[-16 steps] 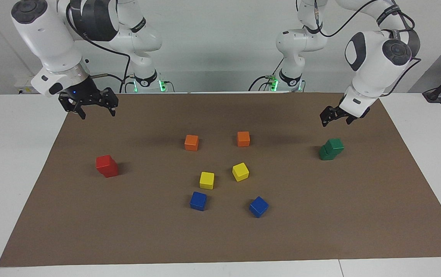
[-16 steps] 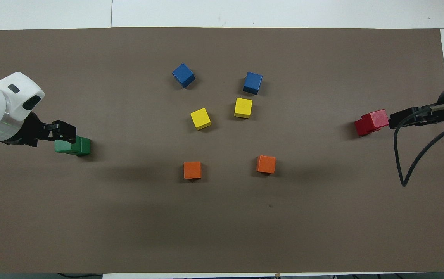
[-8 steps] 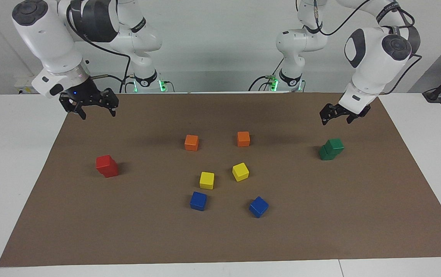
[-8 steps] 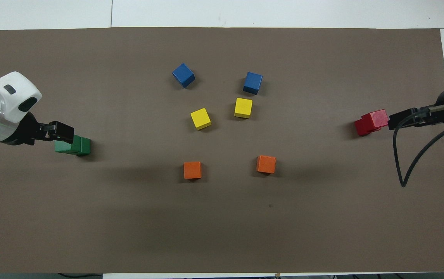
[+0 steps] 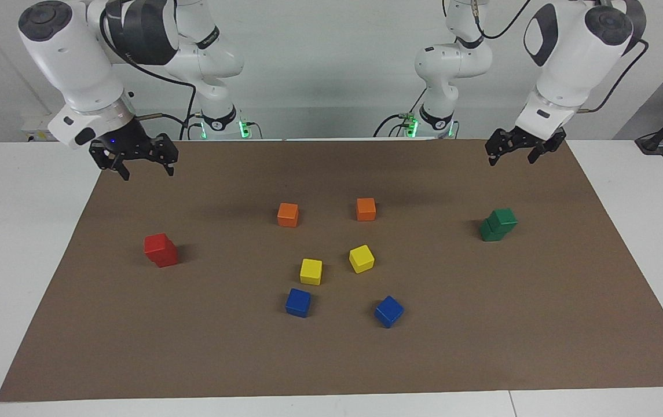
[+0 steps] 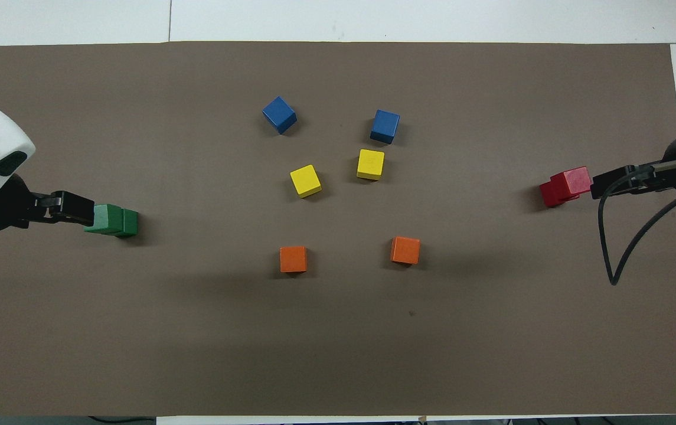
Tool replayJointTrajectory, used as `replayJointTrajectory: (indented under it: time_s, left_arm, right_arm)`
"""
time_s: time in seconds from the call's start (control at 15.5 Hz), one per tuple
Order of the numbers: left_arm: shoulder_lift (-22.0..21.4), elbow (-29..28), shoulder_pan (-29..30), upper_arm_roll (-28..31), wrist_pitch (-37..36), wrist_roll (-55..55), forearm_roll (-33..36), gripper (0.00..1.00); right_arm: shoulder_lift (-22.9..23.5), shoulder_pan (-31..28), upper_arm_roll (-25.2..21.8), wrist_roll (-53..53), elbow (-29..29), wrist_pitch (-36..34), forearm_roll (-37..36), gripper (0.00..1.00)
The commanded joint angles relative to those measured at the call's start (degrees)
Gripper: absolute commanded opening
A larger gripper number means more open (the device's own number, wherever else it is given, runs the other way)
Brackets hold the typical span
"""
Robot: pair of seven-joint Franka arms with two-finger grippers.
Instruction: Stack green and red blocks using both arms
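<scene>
looking across the table, you have the green blocks (image 5: 498,225) stacked one on the other toward the left arm's end of the brown mat (image 5: 331,359), the upper cube sitting a little skewed on the lower. the red blocks (image 5: 161,249) are stacked the same way toward the right arm's end, again with the top cube offset.

your left gripper (image 5: 517,149) hangs in the air over the middle of the mat's left end, well clear of the green stack, with its jaws apart and nothing between them. your right gripper (image 5: 142,164) is raised over the middle of the mat's right end, jaws spread wide and empty.

between the two stacks you can see two orange cubes (image 5: 288,214) nearest the robots, then two yellow cubes (image 5: 311,271), then two blue cubes (image 5: 298,302) farthest from them, all apart from one another.

from overhead the left gripper (image 6: 72,208) seems to touch the green stack (image 6: 112,219), but that is probably just the raised hand overlapping it.
</scene>
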State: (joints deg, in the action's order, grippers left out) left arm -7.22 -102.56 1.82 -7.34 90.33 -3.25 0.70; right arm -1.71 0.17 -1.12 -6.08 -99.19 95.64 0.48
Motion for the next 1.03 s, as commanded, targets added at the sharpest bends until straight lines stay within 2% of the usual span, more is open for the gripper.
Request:
replayJointTrajectory:
  time_s: [0.0,0.13,0.32,0.45,0.58,0.71,0.97]
  left_arm:
    - [-2.3,1.7,0.2,0.2,-4.3,0.4,0.4,1.00]
    - [-2.5,2.5,0.2,0.1,-4.4,0.4,0.3,1.00]
    - [-2.6,1.4,0.1,-0.2,0.8,0.8,0.0,1.00]
    - [-2.3,1.5,0.0,-0.6,1.7,0.8,0.0,1.00]
    - [-0.6,1.5,0.0,-0.7,7.0,0.4,-0.2,1.00]
    - [-0.7,2.0,0.1,-0.6,4.1,0.4,-0.2,1.00]
    - [-0.9,2.0,-0.1,-1.6,4.0,0.4,-0.2,1.00]
  right_arm:
    - [-1.8,-0.2,0.1,1.2,-2.1,1.0,0.1,1.00]
    - [-1.8,-0.2,0.1,1.2,-2.0,1.0,0.1,1.00]
    - [-1.7,-0.2,0.1,1.2,-1.9,1.0,0.1,1.00]
    - [-1.7,-0.2,0.0,1.2,-1.9,0.9,0.1,1.00]
    - [-1.7,-0.2,0.1,1.2,-1.9,0.9,0.1,1.00]
    - [-1.8,-0.2,0.1,1.2,-1.9,0.8,0.1,1.00]
    - [-1.7,-0.1,0.1,1.2,-1.9,0.8,0.1,1.00]
